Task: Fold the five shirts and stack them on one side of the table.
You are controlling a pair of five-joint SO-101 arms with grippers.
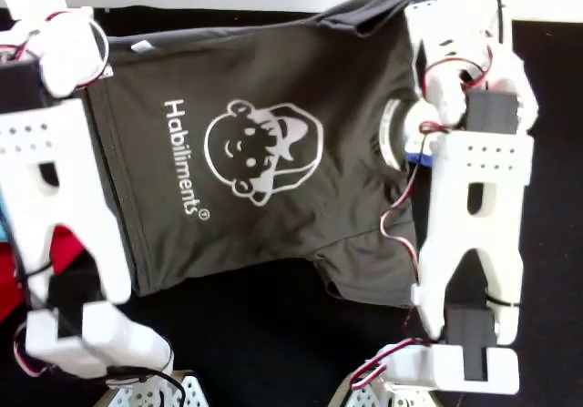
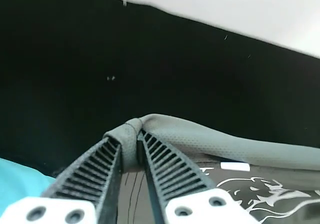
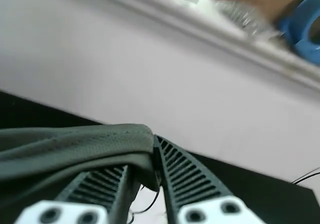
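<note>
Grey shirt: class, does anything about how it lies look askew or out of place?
Yes. The grey shirt isn't flat: the left hand and right hand each pinch its far edge, and the far sleeve is bunched up, so the outline looks skewed.

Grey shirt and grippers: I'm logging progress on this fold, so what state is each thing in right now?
grey shirt, spread print-up on the table, unfolded, far edge pinched at two spots.
left gripper, fingers shut on a bunched bit of the shirt's edge.
right gripper, fingers shut on the shirt's edge.
red fabric, partly under an arm; folded or not, unclear.
</note>
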